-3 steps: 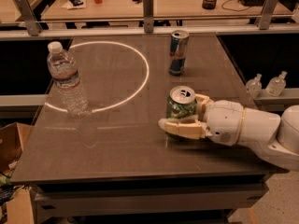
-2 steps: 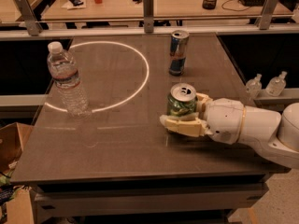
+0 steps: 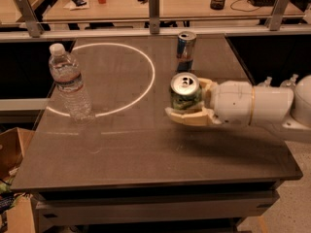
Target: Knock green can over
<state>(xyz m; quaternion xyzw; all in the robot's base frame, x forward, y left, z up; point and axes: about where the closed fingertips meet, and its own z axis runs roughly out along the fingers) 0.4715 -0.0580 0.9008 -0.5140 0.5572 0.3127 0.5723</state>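
The claw (image 3: 187,102) sits right of centre in the frame, its cream, smooth plastic fingers (image 3: 192,118) closed, one curving along the front and one behind the green can (image 3: 184,93). That squat aluminium can is held upright between them above the counter (image 3: 146,149), its silver top and pull-tab facing up. The claw joins a fat, rounded white arm (image 3: 248,103) reaching in from the right edge. Just above, a taller slim blue-and-silver can (image 3: 185,50) stands apart. The counter is a dark, matte slab marked with a thin pale ring (image 3: 151,76). At the left, a clear ribbed plastic water bottle (image 3: 70,84) with a white cap stands on the ring's line.
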